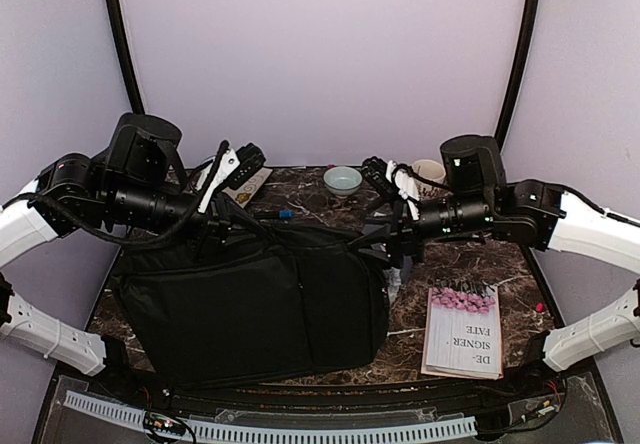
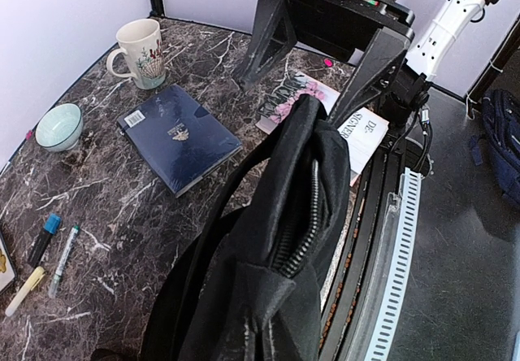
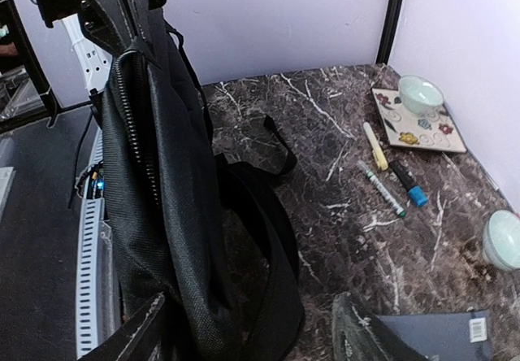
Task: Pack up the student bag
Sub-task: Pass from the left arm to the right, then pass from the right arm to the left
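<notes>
1. Student bag [image 1: 250, 304]: black, mid-table, long axis running left to right between the two arms, zipper edge held up off the marbled table [image 1: 500, 264].
2. Left gripper [image 1: 228, 222]: clenched on the left end of that raised edge.
3. Right gripper [image 2: 290, 99]: released, jaws spread astride the right end of the edge (fabric sits closer to one finger).
4. Likely next move: the right jaws close. The edge already lies between them, so little travel is needed.
5. Unpacked: navy notebook [image 2: 179, 137], paperback [image 1: 462, 329].
</notes>
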### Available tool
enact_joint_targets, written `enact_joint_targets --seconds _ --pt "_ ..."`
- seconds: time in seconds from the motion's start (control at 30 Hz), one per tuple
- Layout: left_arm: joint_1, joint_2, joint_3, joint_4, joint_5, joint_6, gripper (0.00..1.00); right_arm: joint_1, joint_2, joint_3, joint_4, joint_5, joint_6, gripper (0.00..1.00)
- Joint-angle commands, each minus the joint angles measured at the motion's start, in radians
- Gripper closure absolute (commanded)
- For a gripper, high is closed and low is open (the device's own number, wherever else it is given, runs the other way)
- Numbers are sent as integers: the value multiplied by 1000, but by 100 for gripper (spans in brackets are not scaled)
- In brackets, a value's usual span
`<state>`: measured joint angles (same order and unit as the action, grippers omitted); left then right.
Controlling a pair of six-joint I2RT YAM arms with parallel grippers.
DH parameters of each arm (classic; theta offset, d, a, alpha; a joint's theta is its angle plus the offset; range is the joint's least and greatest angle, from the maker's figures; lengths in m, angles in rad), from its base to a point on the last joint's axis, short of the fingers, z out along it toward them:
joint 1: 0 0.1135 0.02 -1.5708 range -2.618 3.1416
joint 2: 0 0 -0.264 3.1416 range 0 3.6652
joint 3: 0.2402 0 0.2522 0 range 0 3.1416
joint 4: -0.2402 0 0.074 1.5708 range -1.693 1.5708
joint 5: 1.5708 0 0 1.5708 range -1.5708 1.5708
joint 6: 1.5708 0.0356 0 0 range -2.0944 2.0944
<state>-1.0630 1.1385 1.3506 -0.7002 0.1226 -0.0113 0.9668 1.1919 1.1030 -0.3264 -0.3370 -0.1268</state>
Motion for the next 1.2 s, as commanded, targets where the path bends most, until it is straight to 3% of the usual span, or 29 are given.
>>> enact_joint_targets --seconds 0.0,0.17,0.3,0.5,0.67,0.8,0.87,1.17 --pt "-3 -25 -3 123 40 6 100 6 35 -22 92 -108 28 39" --pt "-3 -25 -2 130 32 7 100 7 51 -27 123 -182 74 65" --pt "-3 -23 -2 126 29 9 100 8 52 -31 130 -213 87 99" --pt "-3 -15 34 89 24 2 98 10 39 -22 142 -216 108 100" --pt "-3 55 200 -45 68 -14 46 12 40 9 140 -202 124 100" --pt "-31 110 313 -169 75 8 14 14 48 42 126 -174 119 100" --pt "-42 147 378 -219 86 18 4 21 57 82 105 -160 103 100" --pt "-45 315 594 -298 203 61 6 62 79 161 48 -109 56 100"
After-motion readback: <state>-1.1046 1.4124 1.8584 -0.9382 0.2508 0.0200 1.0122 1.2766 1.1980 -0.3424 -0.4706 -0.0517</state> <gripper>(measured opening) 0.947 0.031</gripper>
